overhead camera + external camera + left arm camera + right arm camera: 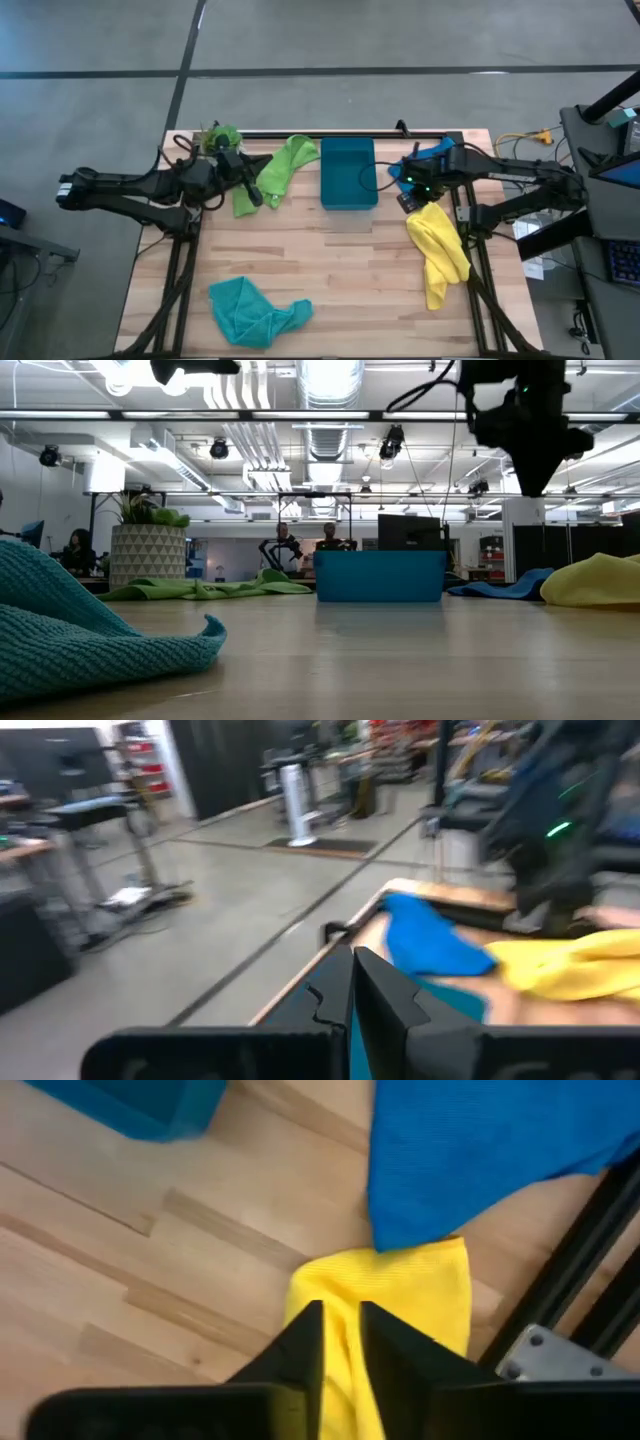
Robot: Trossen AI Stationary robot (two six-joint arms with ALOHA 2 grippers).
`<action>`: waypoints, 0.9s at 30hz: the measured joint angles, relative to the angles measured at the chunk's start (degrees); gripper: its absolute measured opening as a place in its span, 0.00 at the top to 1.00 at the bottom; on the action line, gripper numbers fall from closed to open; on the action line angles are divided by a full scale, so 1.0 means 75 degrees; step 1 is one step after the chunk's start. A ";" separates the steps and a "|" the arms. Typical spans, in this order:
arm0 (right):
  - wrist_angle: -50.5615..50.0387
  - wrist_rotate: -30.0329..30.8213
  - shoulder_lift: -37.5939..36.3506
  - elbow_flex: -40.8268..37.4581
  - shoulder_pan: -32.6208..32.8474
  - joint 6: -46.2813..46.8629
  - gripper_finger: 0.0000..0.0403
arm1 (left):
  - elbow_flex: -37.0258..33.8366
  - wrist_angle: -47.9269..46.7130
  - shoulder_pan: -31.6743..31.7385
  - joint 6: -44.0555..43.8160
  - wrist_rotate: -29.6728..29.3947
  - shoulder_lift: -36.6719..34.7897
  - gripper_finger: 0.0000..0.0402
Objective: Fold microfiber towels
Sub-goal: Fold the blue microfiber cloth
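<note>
Yellow towel point(438, 248): crumpled on the table's right side, a long tail trailing toward the near edge; its far end lies just under the right gripper and touches the blue towel.
Blue towel point(480, 1150): bunched at the far right corner, beside the bin's right side, partly hidden under the right arm in the high view.
Lime green towel point(278, 170): spread loosely at the far left, touching the bin's left wall, with the left gripper at its left edge.
Teal towel point(250, 308): heaped near the front left edge, well apart from the others.
Right gripper point(342, 1342): above the far end of the yellow towel; fingers slightly parted, a strip of yellow showing in the narrow gap; whether they hold cloth cannot be told.
Left gripper point(352, 992): raised at the far left, pointing across the table; fingers pressed together, holding nothing.
Teal-blue plastic bin point(348, 173): upright at the far middle of the wooden table point(340, 270).
Potted plant point(147, 542): far left corner.
</note>
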 joint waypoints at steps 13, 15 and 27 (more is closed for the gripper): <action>0.0033 0.0455 0.2121 -0.0435 -0.0490 -0.1356 0.59 | 0.0051 -0.0077 -0.0006 -0.1038 0.1232 0.0192 1.00; 0.0058 0.0476 0.2403 -0.0566 -0.0490 -0.1441 0.59 | 0.0049 -0.0087 -0.0006 -0.1040 0.1253 0.0113 1.00; 0.1426 0.0483 0.3235 -0.1103 -0.0539 -0.2034 0.62 | 0.0034 -0.0119 0.0000 -0.1021 0.1253 -0.0117 1.00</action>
